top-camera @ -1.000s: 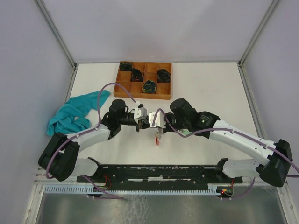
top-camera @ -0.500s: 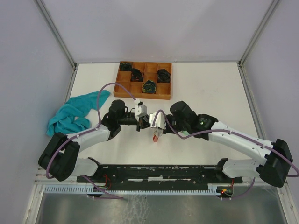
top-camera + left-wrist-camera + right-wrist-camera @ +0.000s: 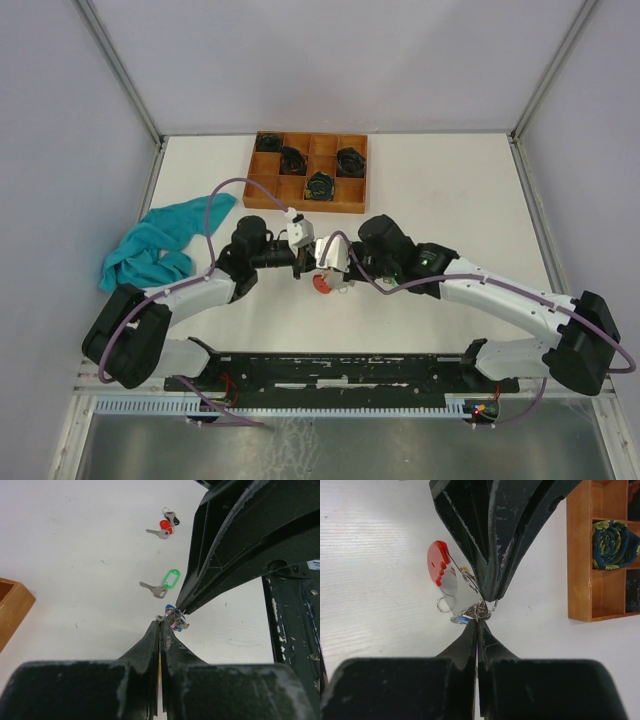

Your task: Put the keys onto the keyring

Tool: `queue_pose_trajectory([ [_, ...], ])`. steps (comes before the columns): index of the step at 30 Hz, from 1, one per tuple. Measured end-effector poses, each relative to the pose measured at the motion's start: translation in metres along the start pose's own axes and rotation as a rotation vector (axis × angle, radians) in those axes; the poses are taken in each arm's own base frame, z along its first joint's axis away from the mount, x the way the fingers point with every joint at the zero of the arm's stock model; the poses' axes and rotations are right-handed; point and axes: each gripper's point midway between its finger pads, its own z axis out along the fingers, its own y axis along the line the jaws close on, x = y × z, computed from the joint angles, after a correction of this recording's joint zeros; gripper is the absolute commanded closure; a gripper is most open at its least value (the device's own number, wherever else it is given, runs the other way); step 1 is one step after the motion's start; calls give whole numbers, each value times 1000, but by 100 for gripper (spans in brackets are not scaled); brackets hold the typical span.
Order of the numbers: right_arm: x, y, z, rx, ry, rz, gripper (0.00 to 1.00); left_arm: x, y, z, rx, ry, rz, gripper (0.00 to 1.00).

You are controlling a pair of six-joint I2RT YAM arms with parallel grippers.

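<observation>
White desk [image 3: 450,180], faintly scuffed, boxed in by pale lavender wall panels [image 3: 330,60] at the back and both sides, silver metal struts [image 3: 118,68] running up the corners (slanting outward in the overhead view), dull grey metal sheet [image 3: 300,450] along the near edge, soft even light

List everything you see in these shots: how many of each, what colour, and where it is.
keyring: one, silver, blue tag on it, pinched between both grippers' tips
red tag: one, red, linked by wire to the keyring
green-tagged key: one, silver, flat on the table
red-tagged key: one, silver, on the table beyond the green-tagged key
dark-headed key: one, silver and black, beside the red-tagged key
tray: one, brown wood, far side of the table
coiled bundles: four, dark, in separate tray compartments
cloth: one, teal, crumpled at the table's left edge
table: one, white
left gripper: one, black, shut on the keyring
right gripper: one, black, shut on the keyring
</observation>
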Motion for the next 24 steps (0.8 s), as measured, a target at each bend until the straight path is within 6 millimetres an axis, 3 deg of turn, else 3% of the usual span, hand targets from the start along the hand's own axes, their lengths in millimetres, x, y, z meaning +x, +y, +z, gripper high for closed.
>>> queue_pose_trajectory([
  [2,-1,-5,3,15,11,0,99,1,6,-1,-38,4,0,88],
  [4,-3,-11,6,30,20,-1,99,2,12,-5,-84,7,4,73],
  [7,-5,-19,12,51,30,0,99,4,24,-12,-177,16,5,63],
  [16,-11,-56,28,121,55,30,99,10,61,-48,-513,34,14,52],
  [20,-2,-67,42,138,82,84,99,15,76,-69,-666,36,5,44],
  [22,7,-69,51,139,105,117,99,15,83,-78,-737,32,-4,2],
  [24,19,-72,61,140,131,162,99,15,88,-85,-793,27,-16,1],
])
